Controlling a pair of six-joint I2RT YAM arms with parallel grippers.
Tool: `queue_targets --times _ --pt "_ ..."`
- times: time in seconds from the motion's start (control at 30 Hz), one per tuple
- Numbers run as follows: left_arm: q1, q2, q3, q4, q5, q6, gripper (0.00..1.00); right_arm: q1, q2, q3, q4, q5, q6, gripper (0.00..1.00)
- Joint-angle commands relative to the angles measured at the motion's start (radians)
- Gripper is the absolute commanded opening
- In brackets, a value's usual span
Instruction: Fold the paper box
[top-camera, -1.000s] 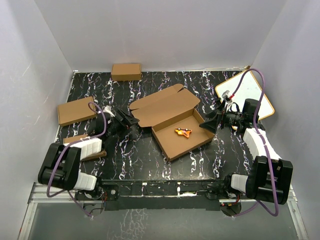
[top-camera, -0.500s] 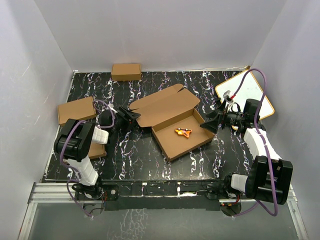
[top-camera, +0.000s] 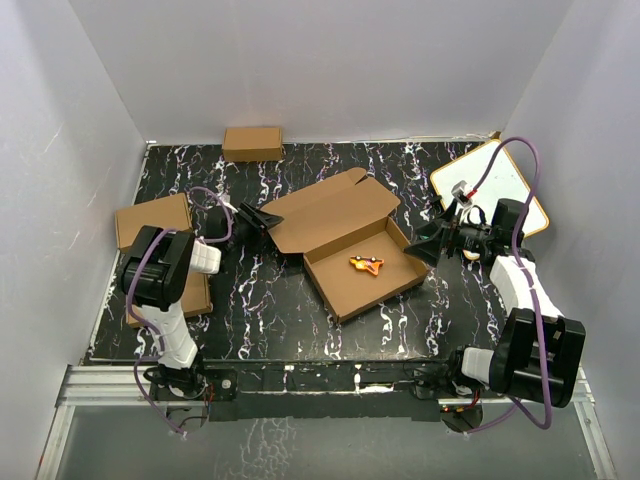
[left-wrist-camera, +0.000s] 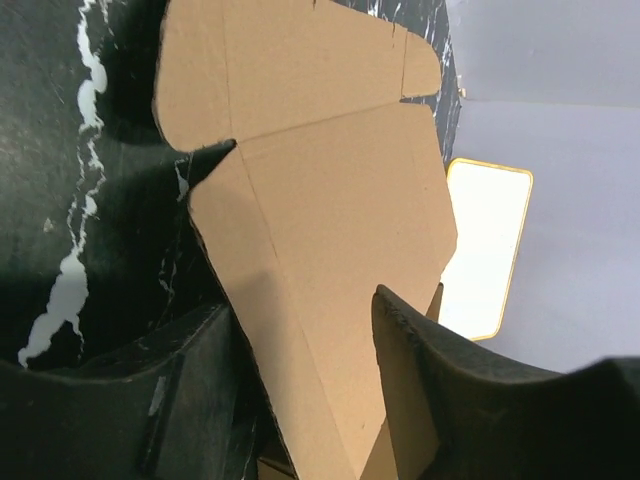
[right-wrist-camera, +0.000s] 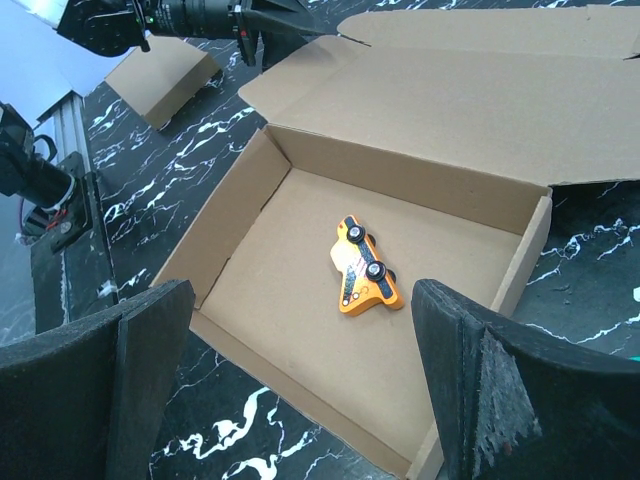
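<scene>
The paper box (top-camera: 335, 210) lies mid-table as a folded tray with its lid open flat toward the back left. A small orange toy (top-camera: 366, 264) lies in the tray. My left gripper (top-camera: 260, 218) is at the lid's left flap. In the left wrist view the brown flap (left-wrist-camera: 320, 200) runs between its open fingers (left-wrist-camera: 300, 305). My right gripper (top-camera: 424, 244) is open and empty, just right of the tray's right wall. The right wrist view shows the tray (right-wrist-camera: 280, 300) and the toy (right-wrist-camera: 364, 280) between its spread fingers (right-wrist-camera: 300, 330).
Small ready-made cardboard boxes (top-camera: 195, 296) stand at the back (top-camera: 252, 143), at the left (top-camera: 152, 220) and under my left arm. A white board with a tan rim (top-camera: 497, 185) leans at the back right. White walls close in the table.
My left arm has swung back, and its gripper has slid toward the back along the lid's left flap. My right gripper has barely moved.
</scene>
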Motion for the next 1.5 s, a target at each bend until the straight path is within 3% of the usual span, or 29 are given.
queue_targets --times 0.0,0.37,0.63,0.87,1.03,1.2,1.47 --pt "0.028 0.033 0.035 -0.028 0.059 0.015 0.48 -0.021 0.006 0.026 0.073 -0.055 -0.034 1.00" --pt "0.031 0.045 0.128 -0.194 0.112 0.129 0.28 -0.035 0.012 0.023 0.084 -0.066 -0.023 1.00" --pt "0.031 0.012 0.194 -0.296 0.126 0.287 0.01 -0.037 0.012 0.020 0.088 -0.068 -0.021 1.00" --pt "0.031 -0.057 0.255 -0.367 0.173 0.546 0.00 -0.039 -0.008 0.014 0.089 -0.040 -0.005 1.00" --pt "0.031 -0.125 0.253 -0.382 0.184 0.707 0.00 -0.038 0.031 0.000 0.146 -0.112 0.077 0.99" --pt "0.031 -0.175 0.253 -0.373 0.215 0.806 0.00 -0.038 0.072 0.128 -0.038 -0.013 -0.040 0.99" --pt "0.031 -0.287 0.219 -0.314 0.276 0.931 0.00 -0.014 0.270 0.423 -0.382 0.140 -0.204 0.95"
